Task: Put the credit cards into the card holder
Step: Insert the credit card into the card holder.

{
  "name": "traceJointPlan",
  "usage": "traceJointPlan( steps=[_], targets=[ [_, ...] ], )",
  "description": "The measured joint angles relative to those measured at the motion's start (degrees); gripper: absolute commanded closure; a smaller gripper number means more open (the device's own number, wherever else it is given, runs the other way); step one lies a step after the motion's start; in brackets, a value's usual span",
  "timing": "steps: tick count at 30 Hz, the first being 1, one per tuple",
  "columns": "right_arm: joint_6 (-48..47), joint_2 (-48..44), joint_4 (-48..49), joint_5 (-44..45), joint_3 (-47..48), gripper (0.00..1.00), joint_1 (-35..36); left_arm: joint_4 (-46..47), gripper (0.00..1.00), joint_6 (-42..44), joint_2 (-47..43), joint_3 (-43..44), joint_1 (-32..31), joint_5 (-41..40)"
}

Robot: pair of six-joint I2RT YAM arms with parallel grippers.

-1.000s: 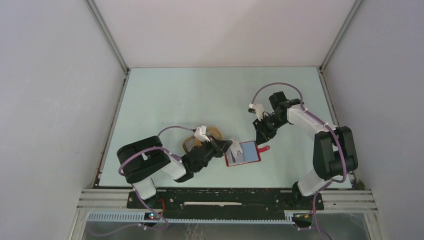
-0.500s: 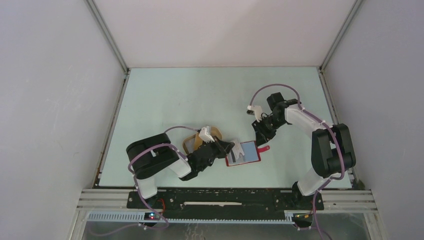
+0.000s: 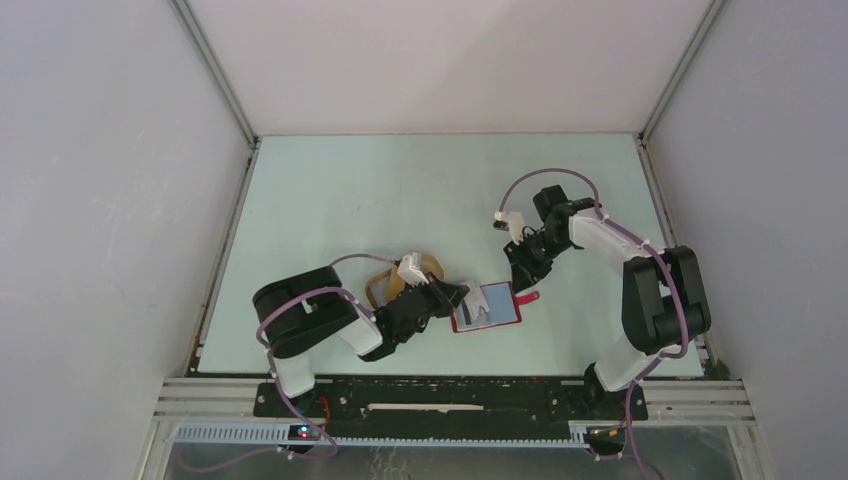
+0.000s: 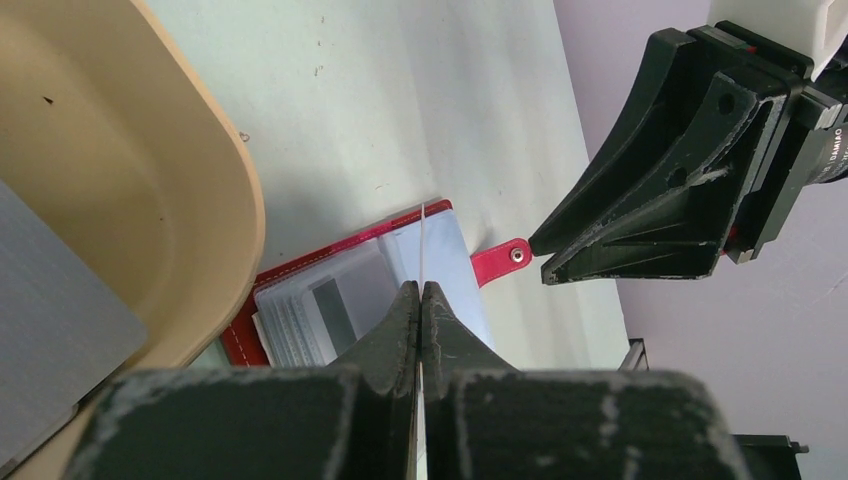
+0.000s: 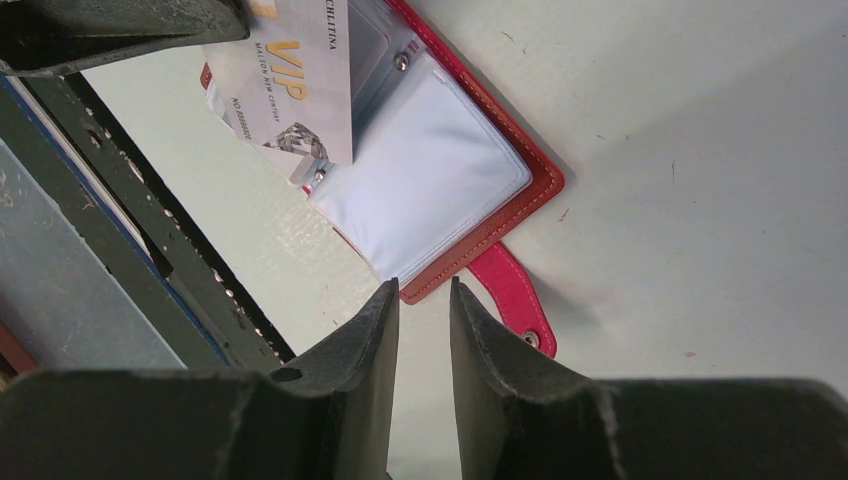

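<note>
Card [image 5: 290,90] pinched in left jaws over holder [image 5: 430,180].

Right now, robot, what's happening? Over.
Left gripper shut on a card, over the open wallet. Right gripper open, empty, by the snap tab. Nothing blocking the pockets.

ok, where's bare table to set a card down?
Bare: the far half of the table, and the strip left of the tray. Crowded: near centre, where tray, card holder, left gripper and right gripper bunch together.
</note>
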Motion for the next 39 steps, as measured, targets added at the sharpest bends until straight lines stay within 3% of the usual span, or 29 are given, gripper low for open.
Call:
traceJointPlan(
  steps=[39],
  targets=[
    [0.11, 0.02, -0.13, 0.22, 0.00, 0.67, 0.33, -4.37, 1.00, -3.91, 1.38, 2.73, -1.38, 1.16]
  ],
)
